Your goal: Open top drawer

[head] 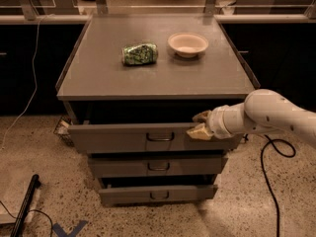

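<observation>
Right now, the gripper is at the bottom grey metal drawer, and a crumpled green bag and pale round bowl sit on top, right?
No: the camera view shows the gripper at the top grey metal drawer's upper edge. The crumpled green bag and pale round bowl do sit on top.

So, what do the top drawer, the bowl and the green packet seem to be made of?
The top drawer: probably sheet metal, painted matt grey; flat thin front, loop handle. The bowl: pale, smooth, dull; plastic or ceramic, the look leaves it open. The green packet: likely foil or plastic film; crinkled, mottled glints. The gripper is at the right end of the drawer's front.
</observation>
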